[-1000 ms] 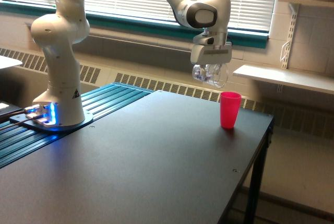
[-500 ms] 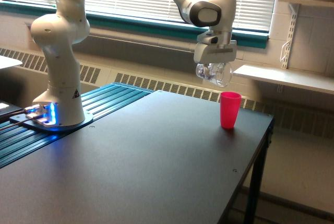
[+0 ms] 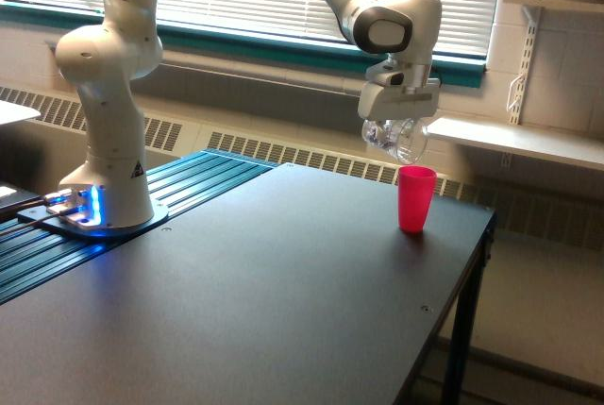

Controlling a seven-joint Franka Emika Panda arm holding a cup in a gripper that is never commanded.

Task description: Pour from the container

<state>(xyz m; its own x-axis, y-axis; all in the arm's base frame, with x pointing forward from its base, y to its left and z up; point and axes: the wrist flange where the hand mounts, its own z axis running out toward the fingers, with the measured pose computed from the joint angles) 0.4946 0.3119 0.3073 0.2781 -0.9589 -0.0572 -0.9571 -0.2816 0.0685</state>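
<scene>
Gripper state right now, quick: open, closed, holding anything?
Gripper: closed on the small clear rounded mug, held in the air just above the opaque pink tapered cup on the black table.

- The white arm's end effector (image 3: pixel 397 120) hangs above the dark counter (image 3: pixel 245 292), clamped on a small clear mug (image 3: pixel 397 139).
- The mug is tilted and sits just above and slightly to the exterior view's left of a pink cup (image 3: pixel 416 198), not touching it.
- The pink cup stands upright near the counter's far edge on the exterior view's right.
- The arm's base (image 3: pixel 104 199) stands at the exterior view's left, with a blue light glowing at its foot.
</scene>
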